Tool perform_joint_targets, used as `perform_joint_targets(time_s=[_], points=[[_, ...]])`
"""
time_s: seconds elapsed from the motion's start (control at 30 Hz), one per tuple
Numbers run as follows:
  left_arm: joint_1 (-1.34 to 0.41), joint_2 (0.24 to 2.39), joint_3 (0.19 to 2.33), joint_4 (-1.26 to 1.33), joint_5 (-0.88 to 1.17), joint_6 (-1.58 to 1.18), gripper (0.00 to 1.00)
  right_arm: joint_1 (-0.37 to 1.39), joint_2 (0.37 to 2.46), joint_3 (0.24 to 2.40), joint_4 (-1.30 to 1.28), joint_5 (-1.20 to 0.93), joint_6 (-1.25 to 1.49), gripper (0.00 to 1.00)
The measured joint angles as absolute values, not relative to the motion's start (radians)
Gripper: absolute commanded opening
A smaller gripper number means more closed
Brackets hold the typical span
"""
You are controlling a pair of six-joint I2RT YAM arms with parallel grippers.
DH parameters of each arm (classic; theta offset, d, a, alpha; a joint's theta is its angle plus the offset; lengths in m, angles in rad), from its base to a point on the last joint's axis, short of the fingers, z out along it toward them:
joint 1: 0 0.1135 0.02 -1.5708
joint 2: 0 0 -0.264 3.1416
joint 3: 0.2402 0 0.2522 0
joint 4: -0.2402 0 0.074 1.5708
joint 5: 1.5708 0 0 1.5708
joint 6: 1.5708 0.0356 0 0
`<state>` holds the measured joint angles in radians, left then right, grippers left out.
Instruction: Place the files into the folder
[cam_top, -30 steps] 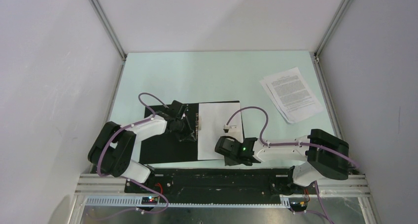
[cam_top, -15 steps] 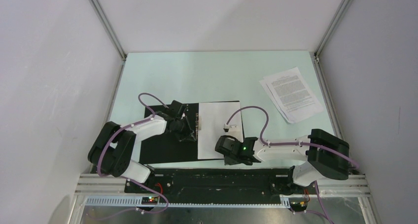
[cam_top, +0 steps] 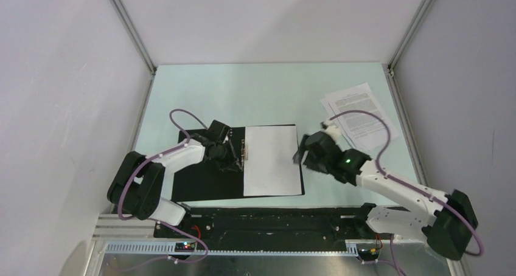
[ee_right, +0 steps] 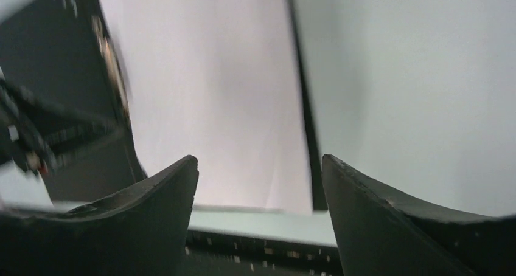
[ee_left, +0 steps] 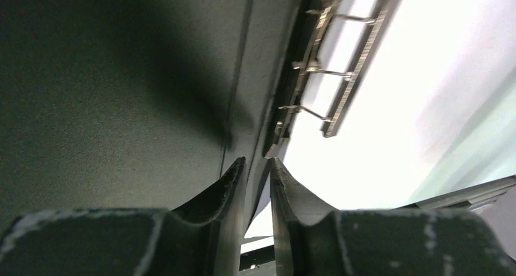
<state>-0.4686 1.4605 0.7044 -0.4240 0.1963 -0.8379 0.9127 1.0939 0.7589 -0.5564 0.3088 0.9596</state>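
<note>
The folder lies open, black inside up. The left arm reaches low over the folder's left half, and the left gripper has its 2 fingers slightly open beside the metal clip at the folder's spine. The blank sheet covers the folder's right half. The right arm stretches to the folder's right edge, the right gripper spread wide and holding nothing. The printed sheets lie well right of the folder.

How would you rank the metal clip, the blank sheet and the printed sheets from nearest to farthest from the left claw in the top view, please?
1. The metal clip: right beside the left claw, at the middle of the folder.
2. The blank sheet: just beyond the clip, on the folder's right half.
3. The printed sheets: far off to the right, outside the folder.
</note>
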Motion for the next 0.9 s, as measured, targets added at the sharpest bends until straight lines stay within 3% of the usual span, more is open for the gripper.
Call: perform_joint_targets(time_s=[0.13,0.4,0.67,0.9], points=[[-0.469,1.427,0.763,-0.463,0.169,-0.818,0.39,0.635,1.0,0.711,-0.533,0.294,0.968,0.86],[-0.469,1.374,0.868,-0.481,0.168,-0.802,0.41,0.184,0.927,0.538,-0.431,0.195,1.063,0.96],[-0.469,1.374,0.91,-0.49,0.19,-0.802,0.41,-0.02,0.863,0.382,-0.295,0.185,1.229,1.0],[-0.469,1.374,0.939,-0.49,0.199,-0.802,0.4,-0.175,0.948,0.332,-0.149,0.184,1.334,0.95]])
